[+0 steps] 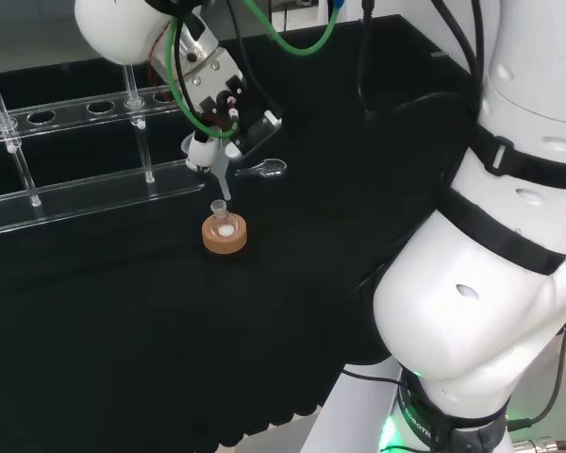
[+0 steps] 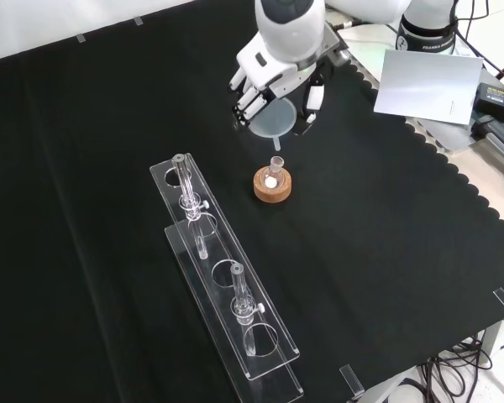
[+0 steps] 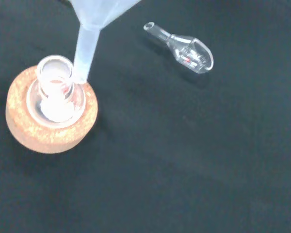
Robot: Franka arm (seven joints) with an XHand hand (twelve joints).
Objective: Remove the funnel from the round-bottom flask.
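**Funnel lifted clear of the flask**

The funnel [image 1: 219,168] hangs in the hand [image 1: 208,90] in the head view, its stem tip just above the neck of the flask [image 1: 222,215], which sits in a cork ring [image 1: 224,236] on the black-clothed desk [image 1: 123,321]. A clear rack [image 1: 85,193] stands to the left.

In the front view, the fingers [image 2: 245,102] curl round the funnel's wide rim, gripping it over the flask. The clear rack with tubes stands nearer the camera.

In the wrist view, the stem sits beside the flask mouth rather than inside it; a small glass flask [image 3: 184,46] lies apart on the cloth. The lift-out looks nearly done; next calls for carrying the funnel sideways and setting it down on bare cloth.
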